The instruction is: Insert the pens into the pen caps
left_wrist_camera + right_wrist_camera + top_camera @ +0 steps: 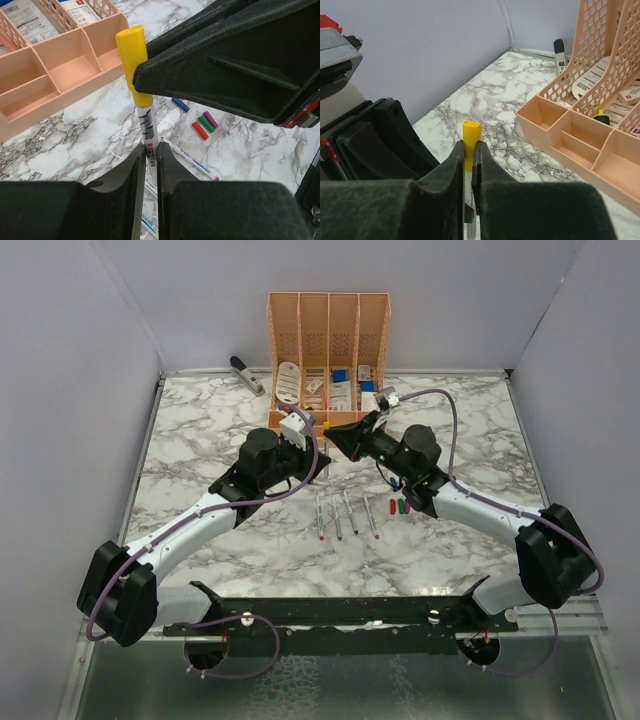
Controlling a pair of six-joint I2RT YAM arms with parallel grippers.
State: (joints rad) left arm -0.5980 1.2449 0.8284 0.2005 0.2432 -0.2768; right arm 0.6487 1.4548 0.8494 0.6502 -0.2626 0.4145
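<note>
Above the table's middle, my left gripper is shut on the grey-white barrel of a pen that stands upright. A yellow pen cap sits over the pen's top end. My right gripper is shut on that yellow cap, with the pen barrel showing below it. The two grippers meet tip to tip. Several more pens lie side by side on the marble. Red, green, magenta and blue caps lie loose beside them.
An orange organizer with white stationery stands at the back, its low front compartments close to the held pen. A grey stapler lies at the back left. Grey walls enclose the marble table.
</note>
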